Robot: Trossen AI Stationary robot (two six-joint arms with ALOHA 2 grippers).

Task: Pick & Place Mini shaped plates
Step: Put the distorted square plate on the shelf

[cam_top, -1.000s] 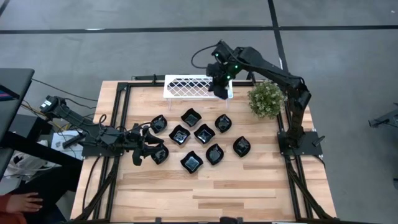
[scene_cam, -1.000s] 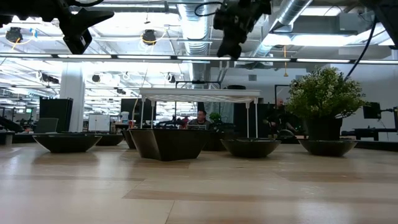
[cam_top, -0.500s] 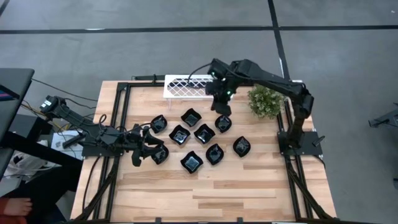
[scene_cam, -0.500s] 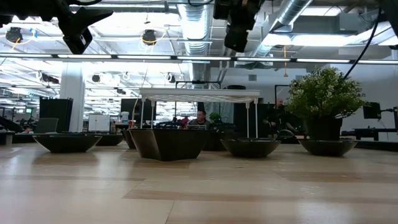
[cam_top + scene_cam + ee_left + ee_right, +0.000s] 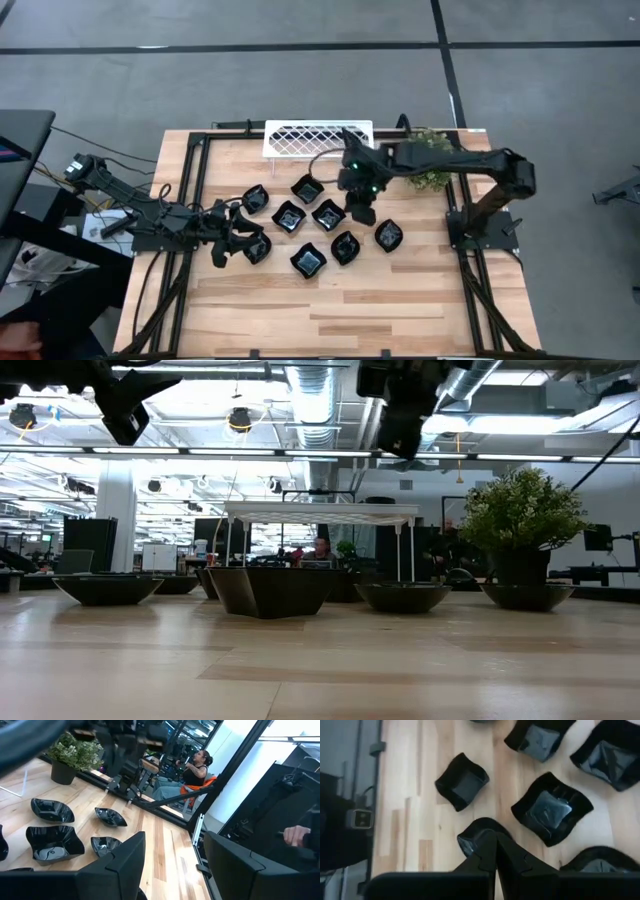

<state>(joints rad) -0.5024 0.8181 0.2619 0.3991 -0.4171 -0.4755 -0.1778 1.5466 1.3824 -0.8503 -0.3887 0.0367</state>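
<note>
Since a second ago the right arm has swung away from the white lattice tray [image 5: 317, 137] at the bench's far edge and now reaches over the cluster of dishes, its right claw [image 5: 360, 212] hanging above the middle of the group with the fingers pressed tight together and nothing between them. In the right wrist view those joined fingers [image 5: 496, 851] point down at a black dish directly beneath, with a wavy-edged square dish [image 5: 551, 808] just beside it and a smaller one [image 5: 462, 781] a little farther off toward the bench's side rail.

The mini shaped plates [image 5: 328, 215] lie on the bare wood of the bench [image 5: 330, 310] in a loose patch around its middle, near one another but mostly apart; none rests on the tray. A potted plant [image 5: 432, 160] stands near the far right corner, partly under the right arm.

The left claw [image 5: 228, 245] hangs in the air at the left edge of the bench, beside the leftmost dishes, its fingers [image 5: 126, 865] spread wide and holding nothing. It has not shifted. Beyond the bench, in the left wrist view, a person [image 5: 192, 770] sits on an orange chair.
</note>
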